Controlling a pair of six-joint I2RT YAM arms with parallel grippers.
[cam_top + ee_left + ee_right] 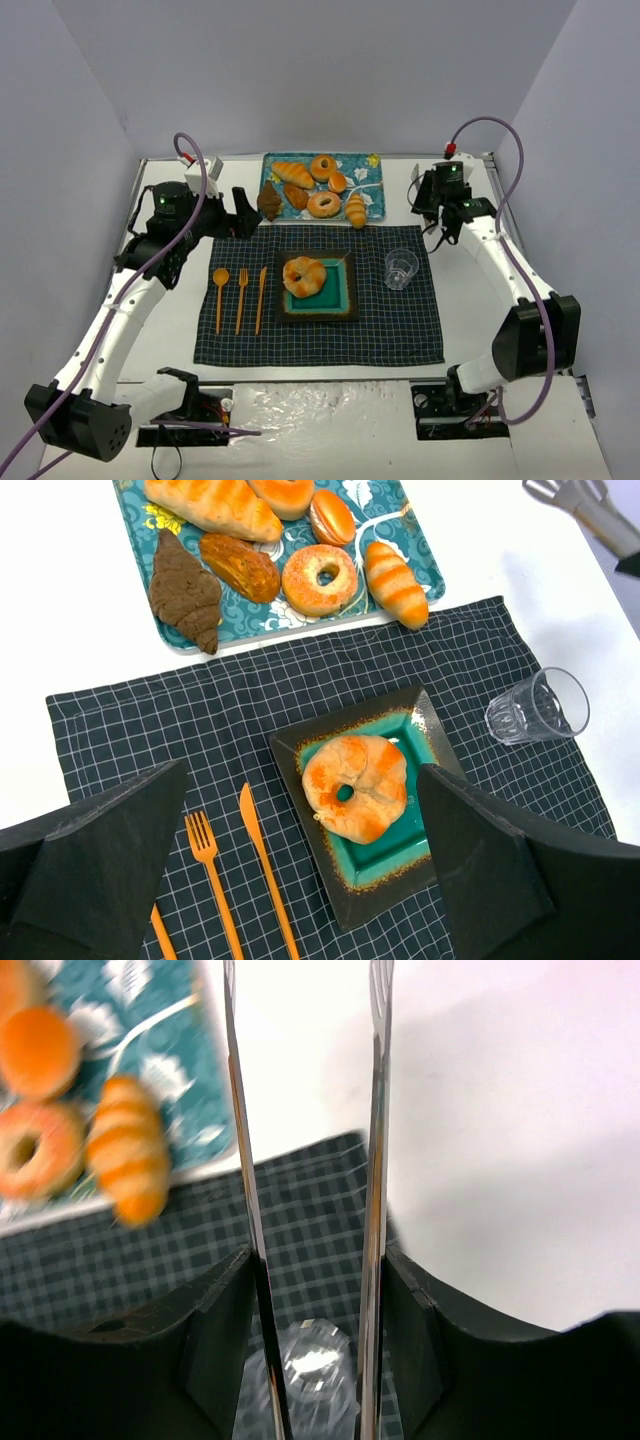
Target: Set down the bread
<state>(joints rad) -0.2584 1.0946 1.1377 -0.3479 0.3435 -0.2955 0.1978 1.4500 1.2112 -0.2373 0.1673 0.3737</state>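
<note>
The bread (304, 275), a plump golden-orange bun with cream streaks and a small dimple in its middle, lies on the teal square plate (341, 302) on the dark checked placemat. It also shows in the left wrist view (356, 786) on the plate (297, 744). My left gripper (240, 214) is open and empty, hovering left of the tray, above the mat's far left; in its own view (300, 780) the jaws stand wide on either side of the plate. My right gripper (428, 196) (318, 1260) is shut on metal tongs (240, 1110), which hold nothing.
A blue patterned tray (373, 207) at the back holds ring pastries, ridged rolls and a dark croissant (269, 200). A clear glass (401, 268) stands right of the plate. An orange spoon, fork (241, 296) and knife lie left of the plate.
</note>
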